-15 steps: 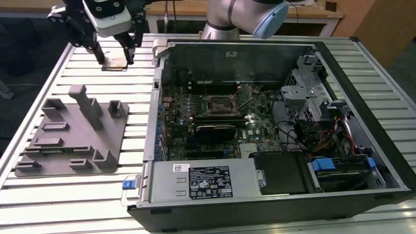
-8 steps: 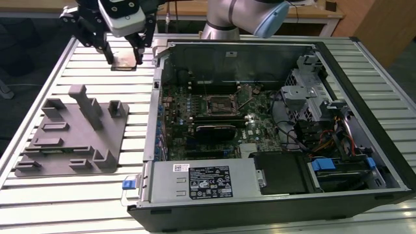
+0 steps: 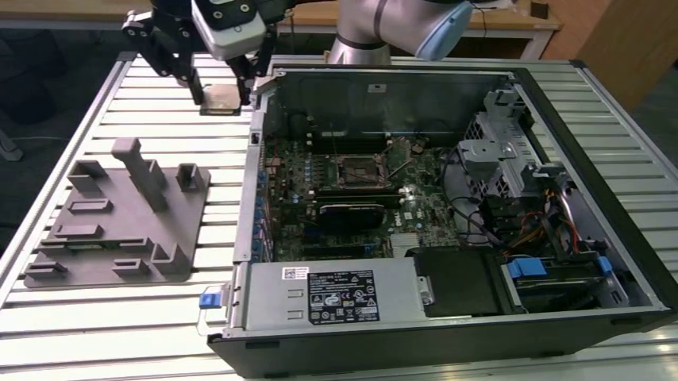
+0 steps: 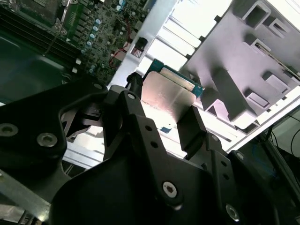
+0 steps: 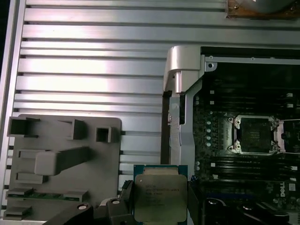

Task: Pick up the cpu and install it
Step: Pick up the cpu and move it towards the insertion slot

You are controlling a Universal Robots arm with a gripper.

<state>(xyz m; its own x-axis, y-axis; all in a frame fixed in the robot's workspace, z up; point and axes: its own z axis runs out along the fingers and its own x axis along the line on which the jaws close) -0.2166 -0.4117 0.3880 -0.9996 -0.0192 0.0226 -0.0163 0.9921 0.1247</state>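
Observation:
My gripper (image 3: pixel 221 92) is shut on the cpu (image 3: pixel 222 100), a flat square chip with a silver top. I hold it in the air over the slatted table, just outside the open case's back corner on the exterior view's left. Both wrist views show the cpu (image 4: pixel 171 91) (image 5: pixel 159 192) pinched by its edges between the black fingers (image 4: pixel 190 126). The black framed socket (image 3: pixel 360 168) (image 5: pixel 253 133) lies uncovered on the motherboard inside the case, apart from the chip.
A grey plastic tray (image 3: pixel 117 230) (image 5: pixel 61 159) (image 4: pixel 243 51) with upright posts lies on the slatted table (image 3: pixel 159 103) to the exterior view's left of the case. The open computer case (image 3: pixel 424 79) has tall walls, cables and drive bays on the exterior view's right.

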